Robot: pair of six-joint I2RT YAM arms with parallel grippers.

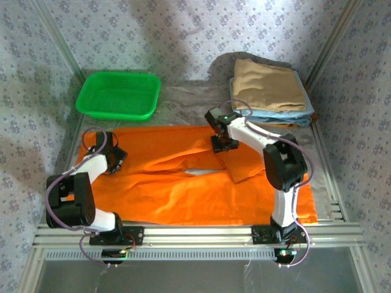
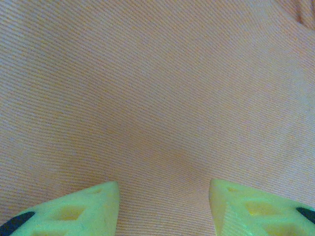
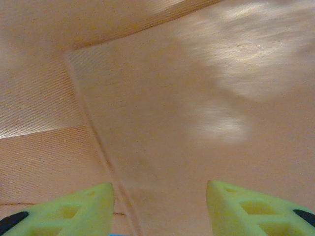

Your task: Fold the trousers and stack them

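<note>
Evidently the bright orange pair of long cloth trousers point(image 1: 183, 189) lies spread almost flat over the near half of the tabletop point(image 1: 186, 101), reaching from near its left edge to near its right edge.

Progress is judged as barely begun. One small flap is turned over right of the middle, the legs are not doubled, and nothing orange is on the stack. The full fold and the stacking are both left to do.

The left gripper point(image 1: 116, 157) sits over the garment's far left corner. Its jaws are apart, with plain orange weave below and nothing pinched.

The right gripper point(image 1: 223, 144) sits at the far edge beside the turned flap. Its jaws are also apart, and a fold line runs between the fingers. Contact with the cloth cannot be determined.

A tan folded garment point(image 1: 269, 85) rests on light blue folded garments point(image 1: 287, 117) at the far right corner. A green plastic mesh basket point(image 1: 116, 113) stands at the far left corner.
</note>
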